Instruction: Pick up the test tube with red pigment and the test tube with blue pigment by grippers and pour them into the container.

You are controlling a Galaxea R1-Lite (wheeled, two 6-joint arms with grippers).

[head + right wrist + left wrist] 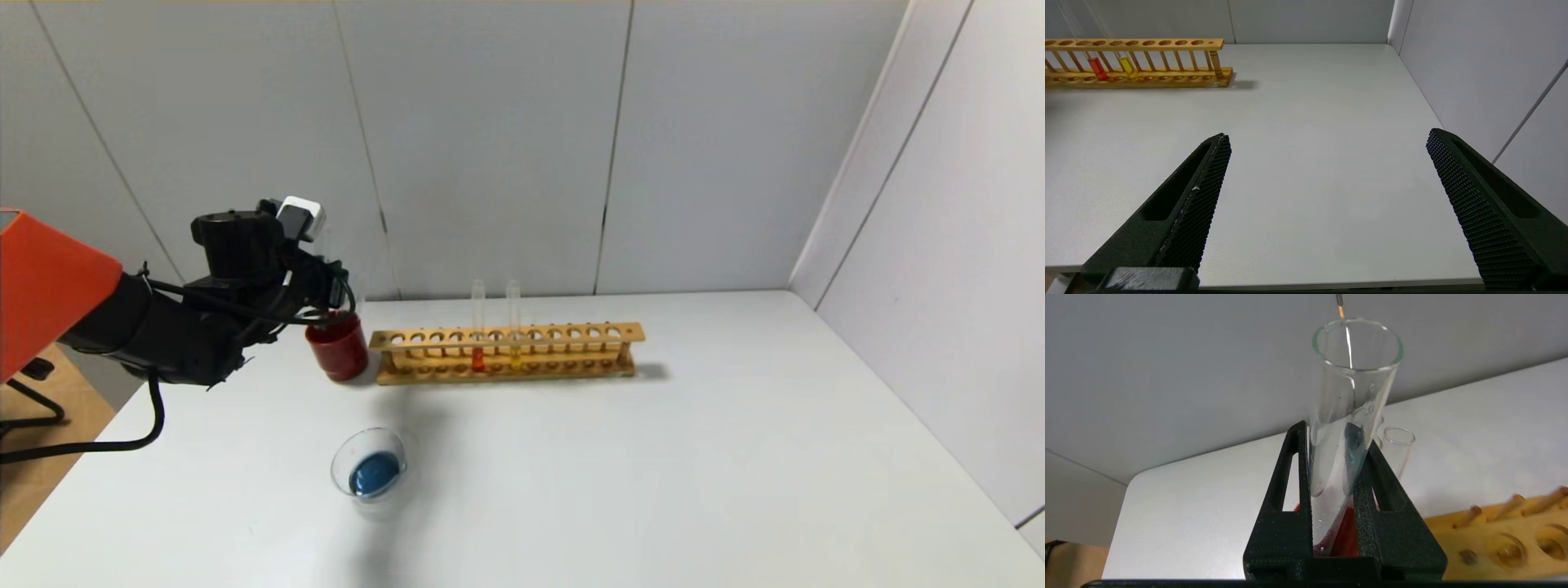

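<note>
My left gripper (pixel 322 282) is shut on a clear test tube (pixel 1351 396) that has only a teal-blue smear left inside, the test tube with blue pigment. It holds the tube upright, mouth up, right over the dark red cup (pixel 336 347). The gripper also shows in the left wrist view (pixel 1335 435). The container (pixel 343 457), a clear glass dish, sits on the table nearer me and holds blue liquid (pixel 375 474). The test tube with red pigment (pixel 478 339) stands in the wooden rack (pixel 571 353). My right gripper (pixel 1327 134) is open and empty above bare table.
A yellow-liquid tube (pixel 514 335) stands next to the red one in the rack, whose other holes are empty. The rack also shows in the right wrist view (pixel 1167 79). Grey walls close the table's back and right side. A wooden floor lies beyond the left edge.
</note>
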